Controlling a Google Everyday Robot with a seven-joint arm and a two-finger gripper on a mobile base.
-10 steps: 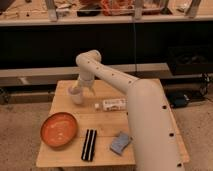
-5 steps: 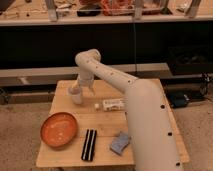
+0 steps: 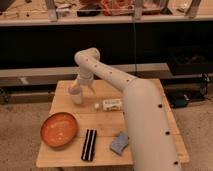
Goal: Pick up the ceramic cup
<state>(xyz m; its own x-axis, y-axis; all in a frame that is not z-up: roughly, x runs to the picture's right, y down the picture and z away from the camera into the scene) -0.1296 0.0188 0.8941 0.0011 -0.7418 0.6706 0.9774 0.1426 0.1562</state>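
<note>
The small cream ceramic cup (image 3: 76,97) stands upright on the wooden table (image 3: 65,155), at the back left. My gripper (image 3: 76,90) is right over the cup, down at its rim, at the end of the white arm that reaches in from the lower right. The wide orange bowl (image 3: 59,130) sits in front of the cup. The white cap of a lying bottle is just right of the cup.
The bottle's white label (image 3: 112,104) lies right of the cap. A black striped object (image 3: 89,144) and a blue-grey sponge (image 3: 119,142) lie near the front edge. Dark shelving with clutter runs behind the table.
The gripper has stayed over the cup, shifting only slightly. The cup and the other objects have not visibly moved.
</note>
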